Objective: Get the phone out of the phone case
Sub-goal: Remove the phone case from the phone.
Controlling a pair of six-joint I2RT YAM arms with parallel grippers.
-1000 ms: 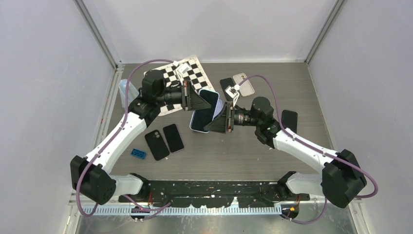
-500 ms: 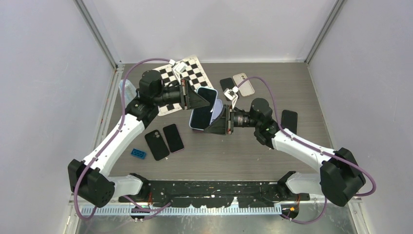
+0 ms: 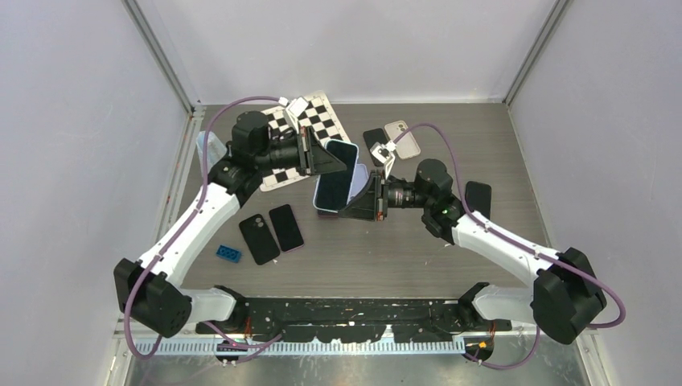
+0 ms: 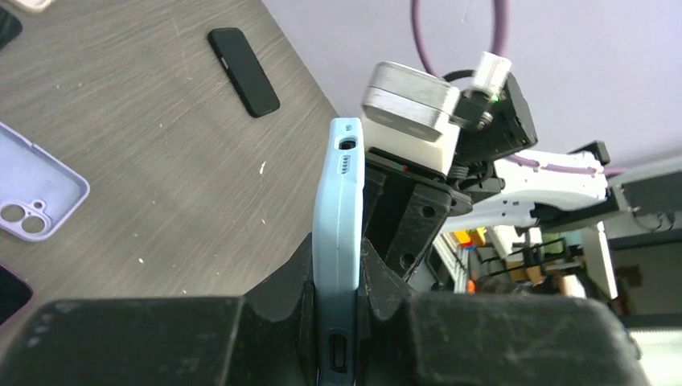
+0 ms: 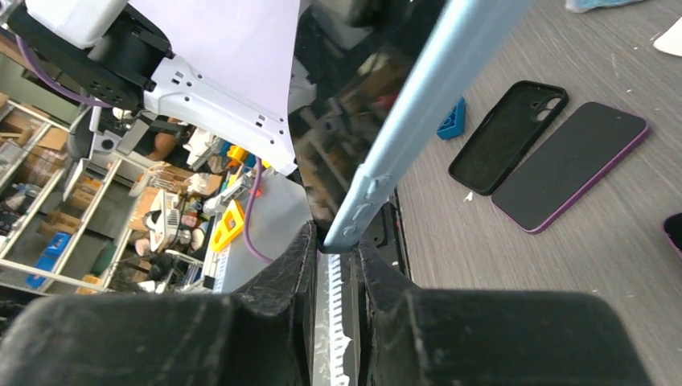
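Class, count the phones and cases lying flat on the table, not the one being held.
7: black case and purple phone front left; lilac case and dark item centre; dark item and beige case at back; black item right. More may be hidden.

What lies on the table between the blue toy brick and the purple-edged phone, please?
A black phone case lies between the blue toy brick and the purple-edged phone, flat and close beside both. The right wrist view shows it most clearly; the top view agrees.
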